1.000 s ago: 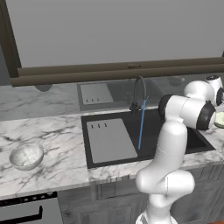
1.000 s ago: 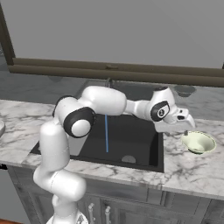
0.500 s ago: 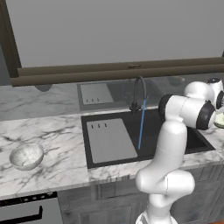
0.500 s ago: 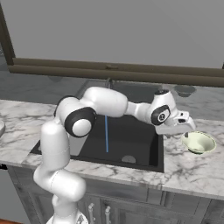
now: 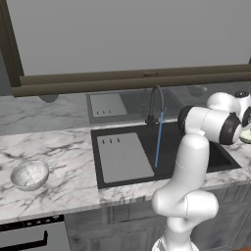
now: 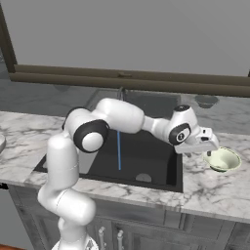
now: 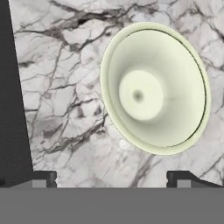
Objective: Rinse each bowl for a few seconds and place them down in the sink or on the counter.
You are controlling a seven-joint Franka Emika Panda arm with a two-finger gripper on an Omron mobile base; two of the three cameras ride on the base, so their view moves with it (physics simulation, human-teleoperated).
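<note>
Hovering with jaws spread wide and nothing grasped, the hand (image 6: 211, 146) is seen just above the cream bowl (image 7: 155, 87), which sits on the marble worktop (image 6: 215, 183) right of the sink (image 6: 146, 158); the speckled bowl (image 5: 30, 175) rests far left.

Tool (image 6: 211, 149) now lower and nearer (jaws wide) to cream bowl (image 6: 222, 159).
</note>
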